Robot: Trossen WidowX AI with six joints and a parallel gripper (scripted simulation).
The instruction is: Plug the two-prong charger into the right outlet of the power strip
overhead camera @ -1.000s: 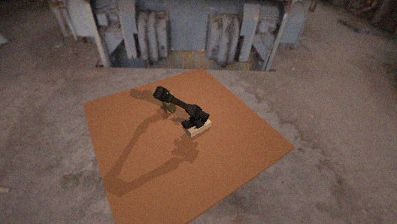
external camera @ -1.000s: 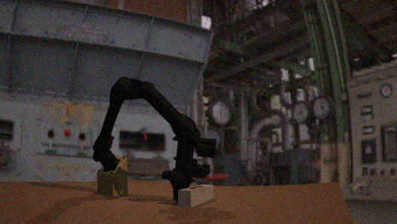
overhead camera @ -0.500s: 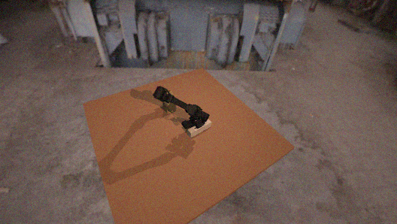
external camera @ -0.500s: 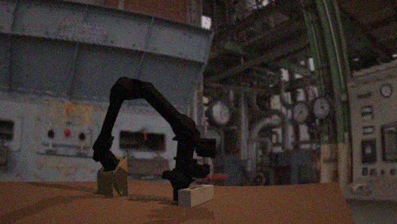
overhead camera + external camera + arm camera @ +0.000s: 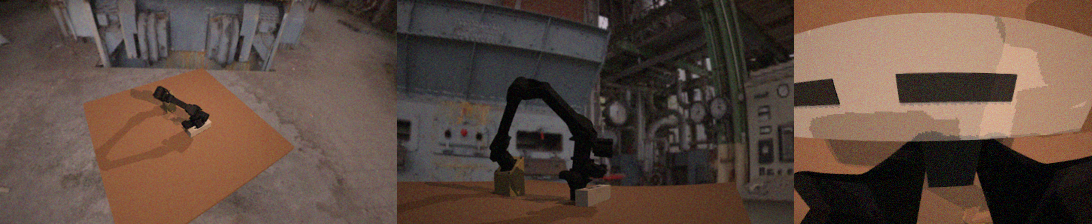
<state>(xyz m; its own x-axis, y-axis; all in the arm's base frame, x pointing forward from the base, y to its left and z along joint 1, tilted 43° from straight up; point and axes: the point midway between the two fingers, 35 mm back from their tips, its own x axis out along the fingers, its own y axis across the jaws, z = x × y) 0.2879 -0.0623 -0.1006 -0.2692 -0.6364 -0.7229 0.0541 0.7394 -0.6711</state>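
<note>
The pale power strip lies on the orange table. Its top shows two dark outlet slots in the wrist view: one slot near the middle, the other cut off at the left edge. My gripper points down at the strip's long side and is shut on the dark charger. The charger shows between the fingers, beside the strip's near edge in the wrist view, not over a slot. Its prongs are hidden, and whether it touches the strip cannot be told.
The orange table bears the strip and the arm. A yellow-green block stands at the arm's base. Shadows of the arm fall across the table and the strip.
</note>
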